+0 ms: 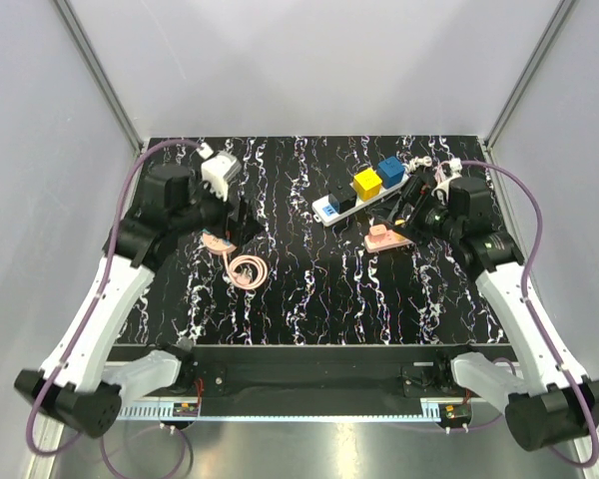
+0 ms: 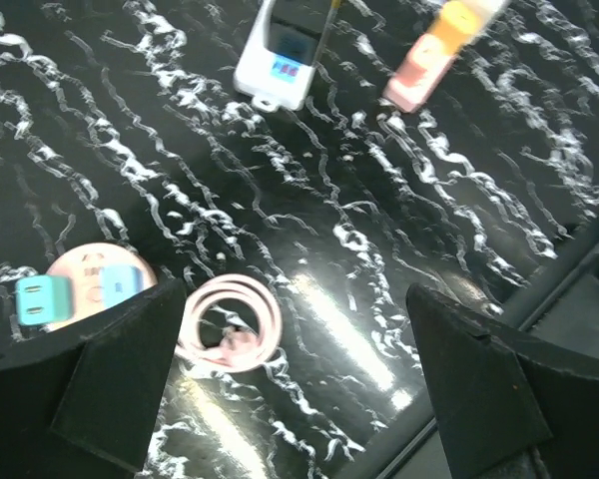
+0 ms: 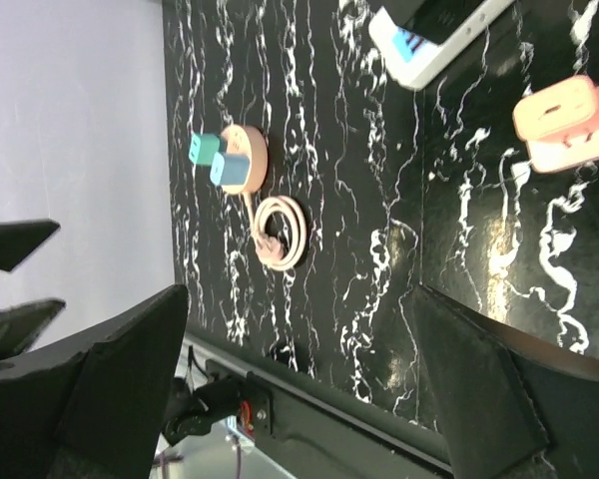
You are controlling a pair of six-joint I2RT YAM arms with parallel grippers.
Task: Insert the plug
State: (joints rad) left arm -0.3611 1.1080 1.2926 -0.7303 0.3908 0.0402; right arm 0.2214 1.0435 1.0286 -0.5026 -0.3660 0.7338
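Note:
A white power strip [image 1: 351, 194] lies at the back right of the black marbled table, with a yellow and a blue block plugged into it. A pink plug block [image 1: 384, 239] lies just in front of it. A round pink hub [image 1: 217, 242] carrying two teal plugs sits at the left, its pink cable coiled [image 1: 248, 269] beside it. My left gripper [image 1: 238, 225] hovers open and empty over the hub; the hub [image 2: 92, 289] and coil [image 2: 230, 324] show by its left finger. My right gripper [image 1: 404, 208] is open and empty, raised by the strip's right end and the pink block [image 3: 569, 120].
The strip's white end [image 2: 278, 62] and the pink block [image 2: 424, 68] show at the top of the left wrist view. The table's near edge with a black rail [image 1: 309, 369] runs along the front. Grey walls enclose the table on three sides.

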